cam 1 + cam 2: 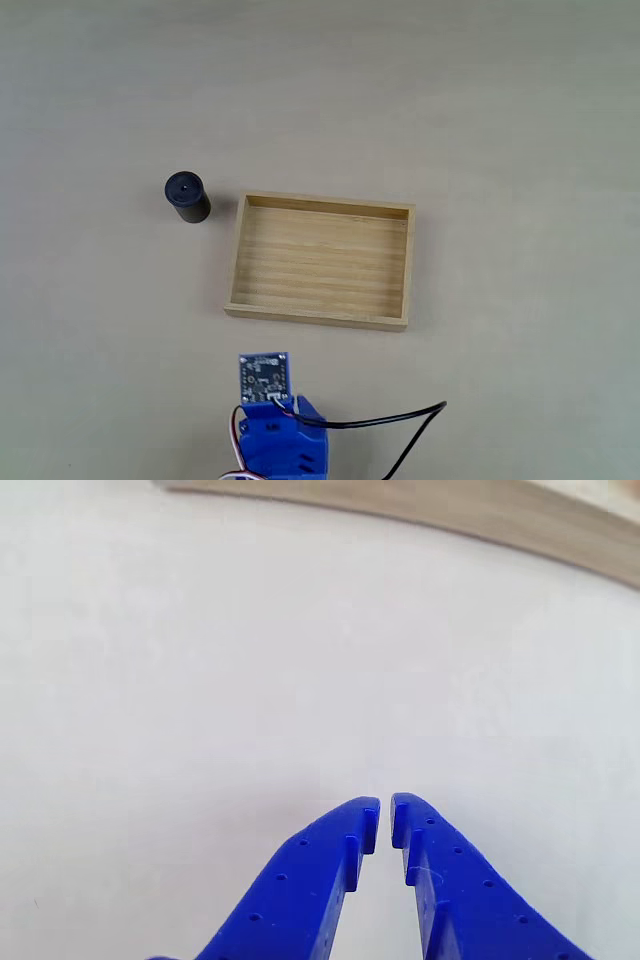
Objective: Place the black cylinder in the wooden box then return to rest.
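Observation:
The black cylinder (186, 196) stands upright on the table just left of the wooden box (322, 202), apart from its left wall. The box is a shallow light-wood tray with nothing in it; its near wall (420, 512) runs along the top edge of the other view. My blue arm (284, 440) sits at the bottom of the fixed view, below the box, with a small circuit board on top. In the other view my gripper (385, 820) hovers over bare table, its two blue fingertips nearly touching with nothing between them.
A black cable (400, 420) loops from the arm toward the lower right. Plain pale tabletop (520, 120) surrounds the box on all sides.

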Robot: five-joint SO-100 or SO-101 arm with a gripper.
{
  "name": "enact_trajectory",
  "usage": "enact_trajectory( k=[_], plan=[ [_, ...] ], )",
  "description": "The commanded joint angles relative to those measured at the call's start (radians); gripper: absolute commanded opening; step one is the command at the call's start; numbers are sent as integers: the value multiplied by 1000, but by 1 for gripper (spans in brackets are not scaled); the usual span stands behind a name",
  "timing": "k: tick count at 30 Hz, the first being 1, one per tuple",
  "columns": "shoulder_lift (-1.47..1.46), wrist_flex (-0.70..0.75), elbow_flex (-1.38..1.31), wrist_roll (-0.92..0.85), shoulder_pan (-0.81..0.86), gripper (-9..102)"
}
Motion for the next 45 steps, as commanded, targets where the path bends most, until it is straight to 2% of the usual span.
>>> enact_trajectory(
  k=[1,11,19,26,30,33,45],
  plan=[
    [110,-86,-209,3,-40,0],
    [433,-117,-509,-12,-140,0],
    [649,-233,-664,-117,-169,0],
    [785,-353,-729,-124,-144,19],
    [844,-434,-747,-118,-152,25],
    [897,-505,-765,-118,-152,28],
    [1167,-537,-973,-107,-206,28]
  ],
)
